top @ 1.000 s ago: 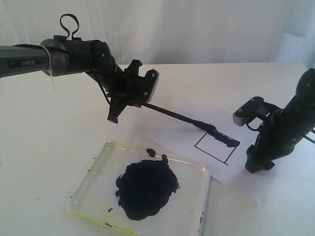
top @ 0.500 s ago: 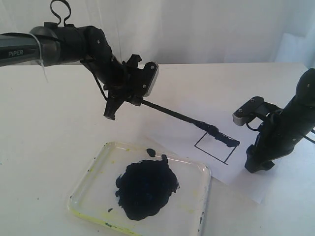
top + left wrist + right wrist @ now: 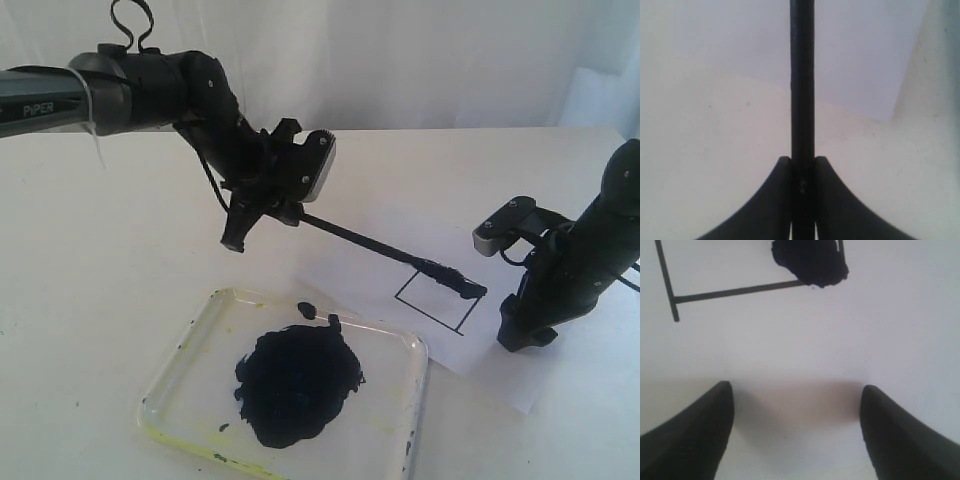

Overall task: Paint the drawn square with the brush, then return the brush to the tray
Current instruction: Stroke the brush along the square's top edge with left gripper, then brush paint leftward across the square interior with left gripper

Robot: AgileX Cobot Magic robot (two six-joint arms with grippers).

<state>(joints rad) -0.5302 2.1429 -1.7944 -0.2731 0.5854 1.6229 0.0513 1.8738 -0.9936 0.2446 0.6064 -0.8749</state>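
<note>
**Brush tip at the square's edge, tray waiting up front**

Exterior view first. My left claw (image 3: pixel 285 208) is clenched on the handle end of the brush (image 3: pixel 370 242), and I'm carrying it above the surface (image 3: pixel 100 300). The brush slants down across the paper sheet (image 3: pixel 345 268). Its dark tip sits on the outline of the drawn square (image 3: pixel 437 302), near the corner closest to my right arm. The square is bare outline, white inside. The tray (image 3: pixel 190 340) lies nearer the camera, just beside the paper, with a big paint blob (image 3: pixel 298 383) in its middle. My right claw (image 3: pixel 525 335) points down at the paper just beside the square, well apart from the tray.

Left wrist view now. The brush (image 3: pixel 802 75) runs straight out between the two fingers (image 3: pixel 770 200), which press against it on both sides. It's a firm grasp.

Right wrist view. The right claw (image 3: pixel 796 390) is released, jaws spread wide with nothing between them, only white paper below. Beyond them I see two lines of the square (image 3: pixel 735 291) meeting at a corner. The brush's paint-loaded tip (image 3: pixel 812 260) is right on one line.
</note>
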